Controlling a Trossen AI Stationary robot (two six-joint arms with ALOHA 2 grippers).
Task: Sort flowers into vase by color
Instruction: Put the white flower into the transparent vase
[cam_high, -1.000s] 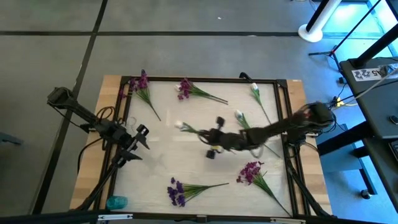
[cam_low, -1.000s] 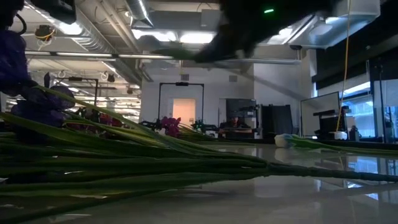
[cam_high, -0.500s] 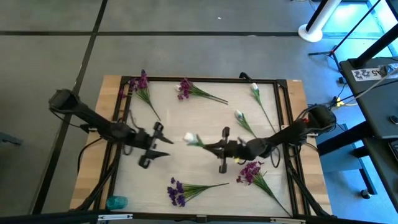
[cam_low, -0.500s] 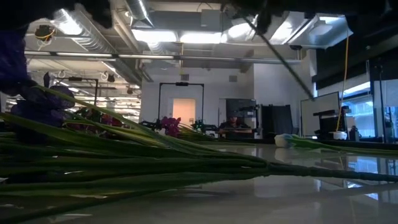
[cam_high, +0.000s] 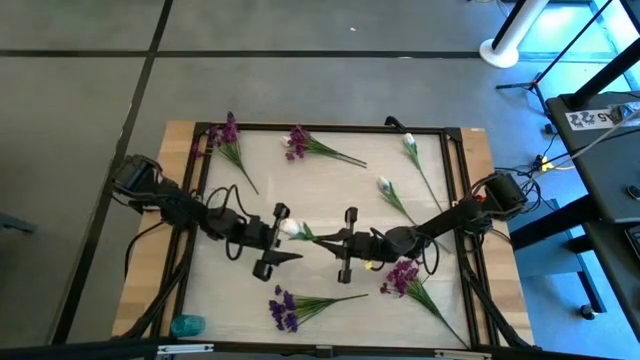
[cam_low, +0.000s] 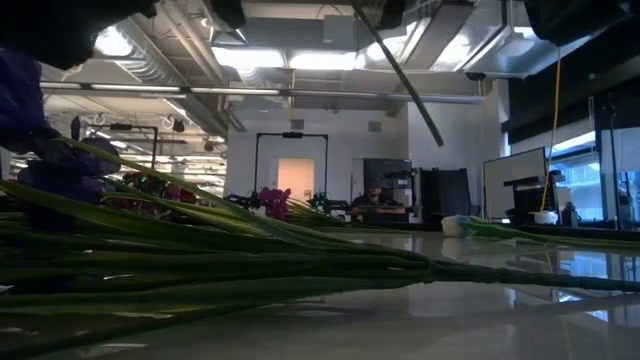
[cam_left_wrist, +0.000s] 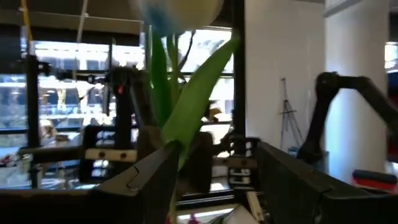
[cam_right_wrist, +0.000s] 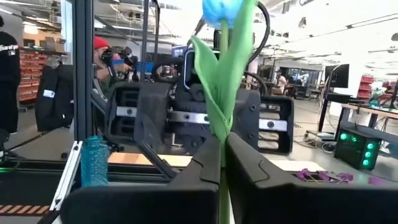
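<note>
A white-budded flower (cam_high: 293, 230) hangs in the air over the table's middle, between my two grippers. My right gripper (cam_high: 332, 240) is shut on its stem and points toward the table's left. My left gripper (cam_high: 283, 238) faces it, open, with one finger on either side of the leaf (cam_left_wrist: 196, 99) and bud (cam_left_wrist: 180, 9); I cannot tell whether they touch. Purple sprigs lie at the far left (cam_high: 225, 135), far middle (cam_high: 298, 142), near middle (cam_high: 283, 308) and near right (cam_high: 403, 275). Two white ones (cam_high: 410, 145) (cam_high: 385, 188) lie at the far right. My right gripper pinches the flower's green stem (cam_right_wrist: 222, 146) between its two fingers, just below the leaf (cam_right_wrist: 214, 93). The fingers come level from the table's right. The bud (cam_right_wrist: 221, 9) sticks out past the fingertips. The bare stem end (cam_low: 405, 80) slants down, clear of the table.
A teal container (cam_high: 186, 325) stands at the table's near left corner. A black frame (cam_high: 320, 128) runs round the white tabletop. Long green stems (cam_low: 250, 265) lie close before the low camera. Bare tabletop shows left of the middle.
My left gripper has swung from the table's left side toward the middle, up to the flower's bud. My right gripper has carried the white flower a little toward the near edge, and the bud now points at the left gripper.
</note>
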